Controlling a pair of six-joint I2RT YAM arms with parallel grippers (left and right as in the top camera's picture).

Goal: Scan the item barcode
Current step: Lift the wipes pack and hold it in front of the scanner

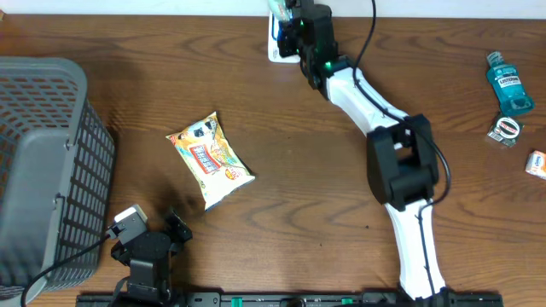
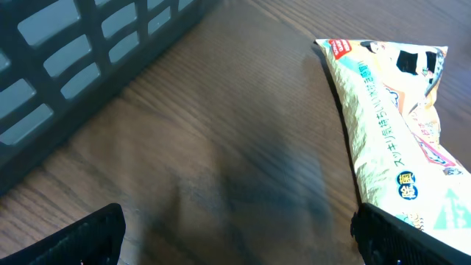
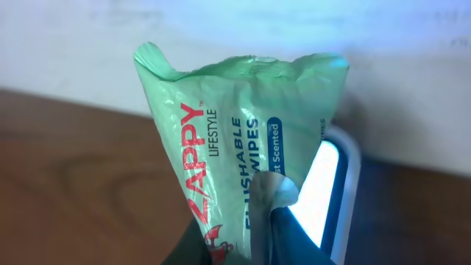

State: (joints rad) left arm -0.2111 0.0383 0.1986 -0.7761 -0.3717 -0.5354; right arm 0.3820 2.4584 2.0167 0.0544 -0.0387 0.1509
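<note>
I am logging the right pincer (image 3: 246,232) as pinching the lower part of the pale green crinkled plastic pack of flushable wipes (image 3: 235,125), with its jaws pressed nearly together on the film. The pack is standing up ahead of the fingers. The white-framed scanner with a glowing screen (image 3: 340,177) is sitting just behind the pack, to its right. The left pincer (image 2: 243,246) is hovering spread wide and gripping nothing. The yellow printed wipes packet (image 2: 390,125) is lying ahead to its right, and the grey plastic lattice basket (image 2: 73,66) ahead to its left.
</note>
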